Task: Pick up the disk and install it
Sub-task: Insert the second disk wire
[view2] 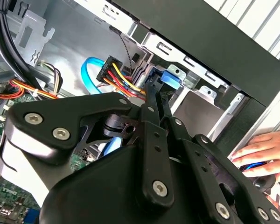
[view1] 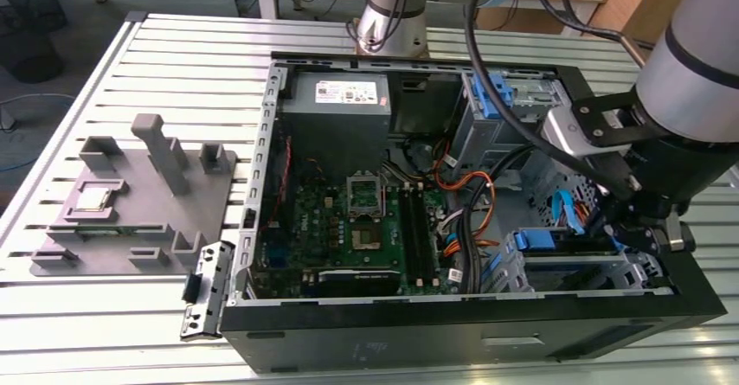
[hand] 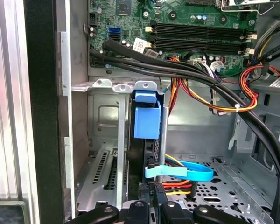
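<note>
One open computer case [view1: 462,342] lies on its side on the slatted bench [view1: 104,324], and the arm reaches down into it. The disk [hand: 147,122] is already in the metal drive cage [hand: 107,140], standing on edge with its blue carrier frame facing out. That cage sits in the case's corner towards the exterior view's right, where a bit of blue [view1: 562,240] shows. The gripper [hand: 151,207] sits right at the disk's end, in line with it. Honestly can't tell if it's clamped on the disk or let go. A blue flat cable [hand: 186,172] loops just beside the disk. In the second wrist view the gripper [view2: 155,91] points at the cage, and a person's hand [view2: 256,151] rests outside the case wall. A grey fixture tray [view1: 127,195] sits well apart, near the bench's edge on the exterior view's left.
</note>
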Tool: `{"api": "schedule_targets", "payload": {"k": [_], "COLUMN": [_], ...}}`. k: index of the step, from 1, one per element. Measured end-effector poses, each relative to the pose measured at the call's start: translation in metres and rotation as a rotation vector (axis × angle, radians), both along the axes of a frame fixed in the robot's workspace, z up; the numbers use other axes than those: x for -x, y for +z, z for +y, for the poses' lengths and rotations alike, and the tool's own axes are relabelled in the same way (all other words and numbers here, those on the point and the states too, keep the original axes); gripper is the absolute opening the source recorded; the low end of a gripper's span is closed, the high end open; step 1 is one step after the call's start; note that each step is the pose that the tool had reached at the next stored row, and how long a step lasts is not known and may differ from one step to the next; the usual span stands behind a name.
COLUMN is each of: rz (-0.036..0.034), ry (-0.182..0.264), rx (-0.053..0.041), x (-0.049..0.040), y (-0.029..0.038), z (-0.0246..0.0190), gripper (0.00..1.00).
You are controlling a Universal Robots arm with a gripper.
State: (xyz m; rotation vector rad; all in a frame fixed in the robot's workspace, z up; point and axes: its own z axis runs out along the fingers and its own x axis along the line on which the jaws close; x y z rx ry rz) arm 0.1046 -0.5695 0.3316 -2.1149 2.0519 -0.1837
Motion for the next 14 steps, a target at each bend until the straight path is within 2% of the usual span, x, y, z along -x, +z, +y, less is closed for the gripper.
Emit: {"api": "schedule_targets", "payload": {"k": [2,6,14], "rz": [0.0000,0.0000,0.0000], "ry": [0.000,0.000,0.000], "rx": [-0.0021,-0.0136,-0.0137], "x": [0.0000,0.0000,0.0000], "y": [-0.0004,-0.0007,-0.0017], "z": [-0.0007,-0.0011,-0.0033], "gripper": [0.16,0.16,0.16]}}
